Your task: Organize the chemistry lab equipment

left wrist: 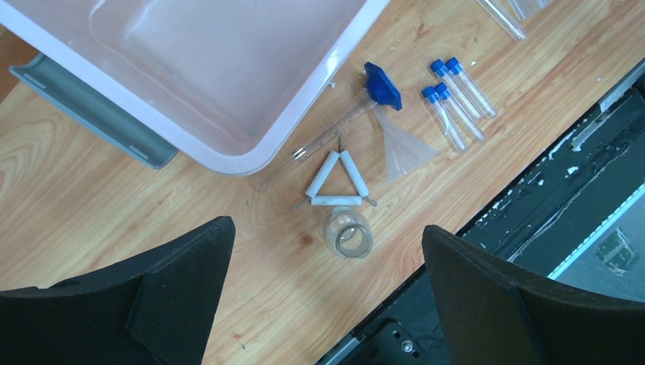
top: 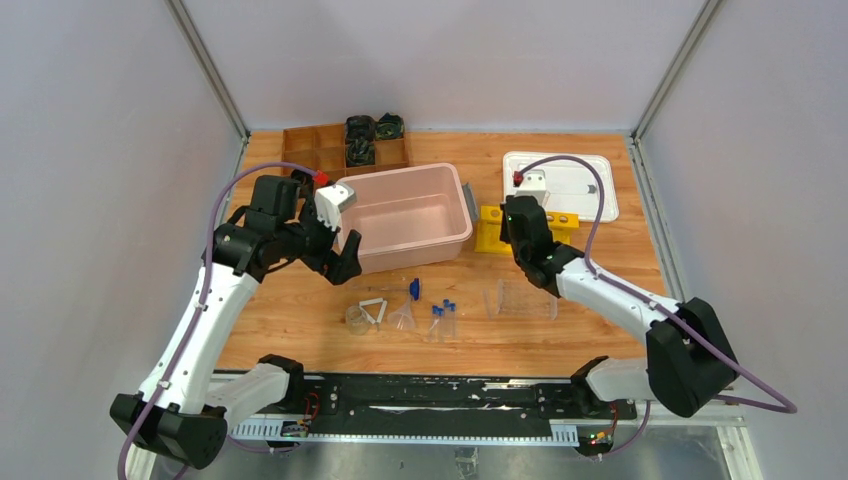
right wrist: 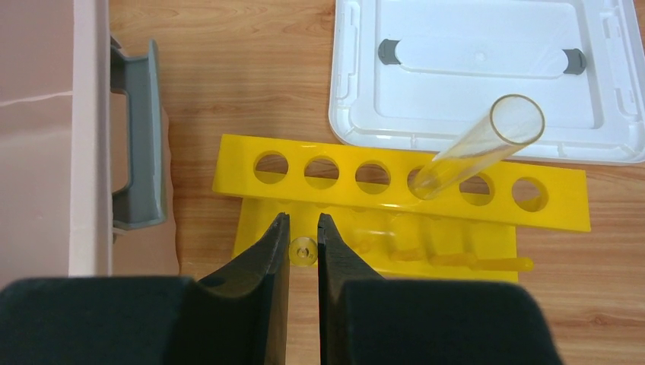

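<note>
Wood table [top: 300, 330] | left gripper [left wrist: 327, 228] spread, wire triangle [left wrist: 335, 201] ahead | right gripper [right wrist: 303, 218] at yellow rack [right wrist: 347, 173], grasp unclear

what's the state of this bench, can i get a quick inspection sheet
surface: wood table, no spills seen
job's things: beaker, wire triangle, funnel, blue-ended rod and four blue-capped tubes grouped near the front; clear tray to their right; one tube tilted in the yellow rack
clutter: pink bin, white lid, brown box of dark items
grippers: left gripper open above the table; right gripper narrow gap over the rack, grip unclear
cables: purple cables loop off both arms
surroundings: grey walls, metal frame posts, black rail at the front
</note>
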`<state>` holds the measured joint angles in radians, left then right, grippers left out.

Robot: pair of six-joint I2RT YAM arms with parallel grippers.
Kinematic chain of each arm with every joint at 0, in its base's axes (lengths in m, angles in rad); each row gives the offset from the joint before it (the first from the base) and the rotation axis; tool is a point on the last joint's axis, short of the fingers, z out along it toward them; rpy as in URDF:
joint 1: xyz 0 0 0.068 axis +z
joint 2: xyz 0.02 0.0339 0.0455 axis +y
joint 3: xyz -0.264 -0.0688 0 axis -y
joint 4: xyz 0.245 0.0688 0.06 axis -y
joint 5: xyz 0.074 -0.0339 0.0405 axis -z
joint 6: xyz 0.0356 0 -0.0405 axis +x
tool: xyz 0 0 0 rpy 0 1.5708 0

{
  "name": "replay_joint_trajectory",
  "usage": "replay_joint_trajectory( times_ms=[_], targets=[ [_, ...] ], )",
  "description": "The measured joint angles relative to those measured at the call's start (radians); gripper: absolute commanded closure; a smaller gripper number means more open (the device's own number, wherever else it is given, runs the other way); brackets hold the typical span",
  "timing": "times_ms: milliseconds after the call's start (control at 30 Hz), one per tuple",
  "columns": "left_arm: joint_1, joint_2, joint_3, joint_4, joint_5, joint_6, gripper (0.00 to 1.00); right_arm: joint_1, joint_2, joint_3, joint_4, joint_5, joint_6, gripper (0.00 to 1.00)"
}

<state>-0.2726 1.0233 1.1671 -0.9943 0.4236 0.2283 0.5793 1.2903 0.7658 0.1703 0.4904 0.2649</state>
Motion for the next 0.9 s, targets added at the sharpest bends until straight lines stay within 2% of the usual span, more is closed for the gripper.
replay_joint_trajectory(
  times_ms=[900],
  targets=[
    [0.000, 0.000, 0.006, -0.003, 0.002, 0.023, 0.00, -0.005, 0.089, -0.025, 0.040, -0.019, 0.009, 1.00]
  ],
)
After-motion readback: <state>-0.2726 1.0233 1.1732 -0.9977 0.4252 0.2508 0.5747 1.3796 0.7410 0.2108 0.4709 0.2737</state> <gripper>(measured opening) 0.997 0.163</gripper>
